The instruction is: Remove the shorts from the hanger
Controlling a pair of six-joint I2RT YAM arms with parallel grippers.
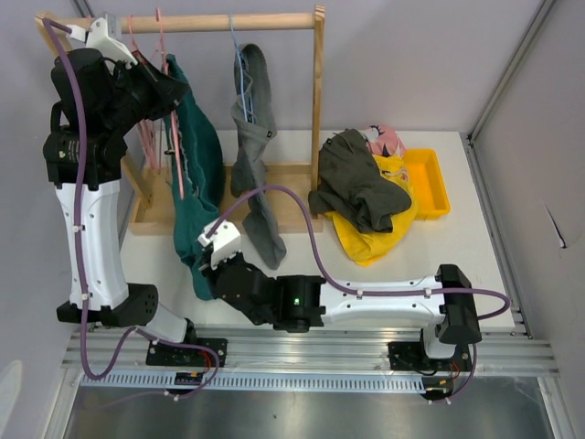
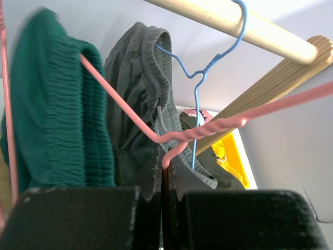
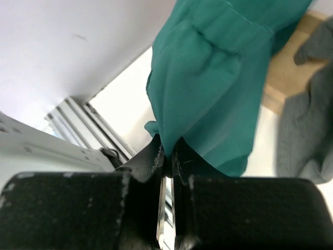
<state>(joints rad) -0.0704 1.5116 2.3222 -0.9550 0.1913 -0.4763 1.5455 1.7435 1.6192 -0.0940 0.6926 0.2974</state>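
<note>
Teal shorts [image 1: 196,174] hang over a pink wire hanger [image 2: 125,112] at the left of the rack. High at the rack's left end, my left gripper [image 2: 167,179] is shut on that hanger's neck; its place from above is [image 1: 172,90]. The waistband of the teal shorts [image 2: 52,120] drapes over the hanger's arm. My right gripper [image 3: 167,153] is shut on the lower hem of the teal shorts [image 3: 218,88], low in front of the rack [image 1: 212,263]. Grey shorts [image 1: 254,155] hang on a blue hanger [image 2: 200,78] from the wooden rod [image 2: 234,21].
To the right of the rack, olive shorts [image 1: 361,183], yellow shorts [image 1: 375,236] and pink shorts [image 1: 388,139] lie piled over a yellow bin [image 1: 431,183]. More pink hangers [image 1: 146,137] hang at the rod's left end. The rack's wooden upright [image 1: 318,101] stands between rack and pile.
</note>
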